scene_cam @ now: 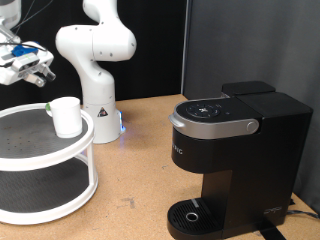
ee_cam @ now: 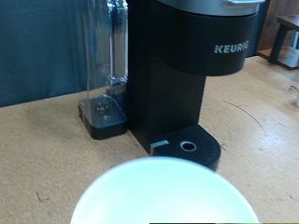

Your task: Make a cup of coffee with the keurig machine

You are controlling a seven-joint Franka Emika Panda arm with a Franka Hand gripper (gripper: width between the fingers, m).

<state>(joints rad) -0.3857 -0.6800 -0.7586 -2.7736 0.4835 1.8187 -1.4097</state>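
Gripper (scene_cam: 28,68) hangs at the exterior view's top left, above and beside the white two-tier stand (scene_cam: 20,150); can't tell its grip state, nothing visible between the fingers. Cup sits on the stand's top tier, just below-right of it. Keurig machine (scene_cam: 235,150) well apart to the right, lid down, drip tray (scene_cam: 195,213) bare.

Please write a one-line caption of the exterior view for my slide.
Small white tapered cup on a round white two-tier stand, black boxy Keurig coffee machine apart, robot gripper raised above stand.
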